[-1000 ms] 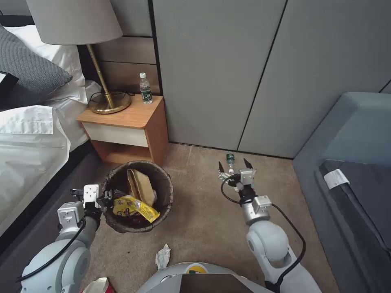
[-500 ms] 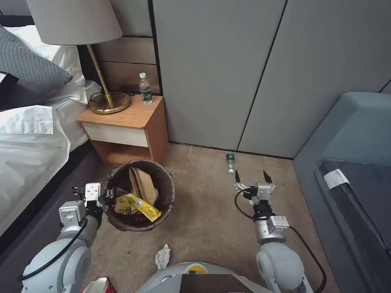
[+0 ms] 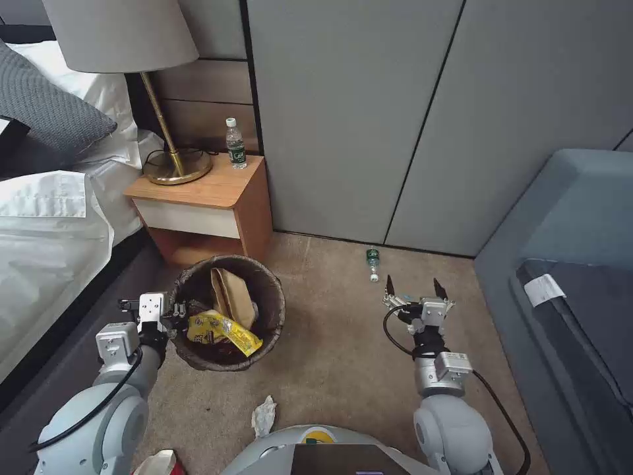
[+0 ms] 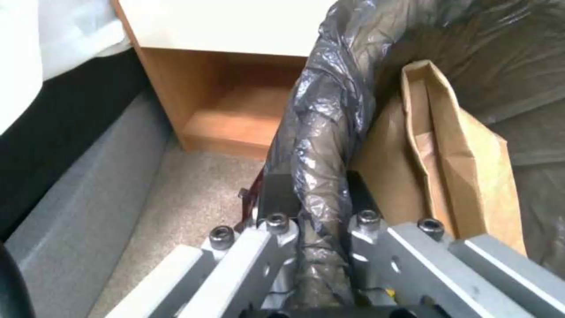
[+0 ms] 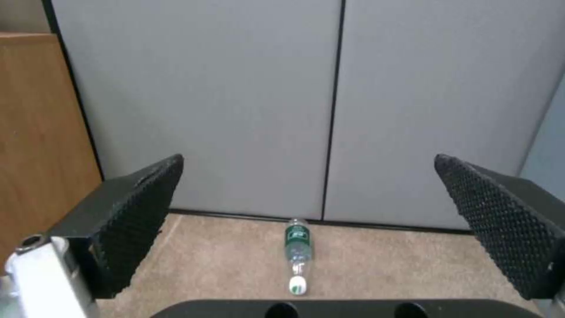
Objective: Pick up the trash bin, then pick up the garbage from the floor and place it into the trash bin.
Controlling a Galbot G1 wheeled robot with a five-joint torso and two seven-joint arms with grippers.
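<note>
At the far left, out beyond the left gripper (image 3: 173, 313), a bed (image 3: 46, 218) with white sheets and a grey pillow ran along the room's edge, with a dark grey base beside the arm. Ahead of that gripper stood a wooden nightstand (image 3: 204, 198) bearing a brass lamp (image 3: 171, 132) and an upright water bottle (image 3: 235, 144). The left gripper was clamped on the near-left rim of the bin (image 3: 270, 316), its fingers (image 4: 276, 194) pinching the wrinkled dark bag folded over the edge, one inside and one outside. Just past those fingers, inside the bin, a brown paper bag (image 3: 232, 298) stood on end and a yellow wrapper (image 3: 224, 331) lay beside it. Nearer the robot than the gripper, a white tissue (image 3: 264, 414) lay on the beige carpet (image 3: 330, 356), and a red-and-white packet (image 3: 158, 463) sat at the picture's lower edge. To the right, the right gripper (image 3: 413, 289) hung above the carpet with its jaws spread wide and nothing between them. Ahead of it and slightly to its left, a small green-labelled bottle (image 5: 297, 247) lay on its side on the carpet, cap pointing toward the gripper, close to the grey panelled wall (image 3: 422, 112). Off to that gripper's right stood a blue-grey sofa (image 3: 573, 218).
</note>
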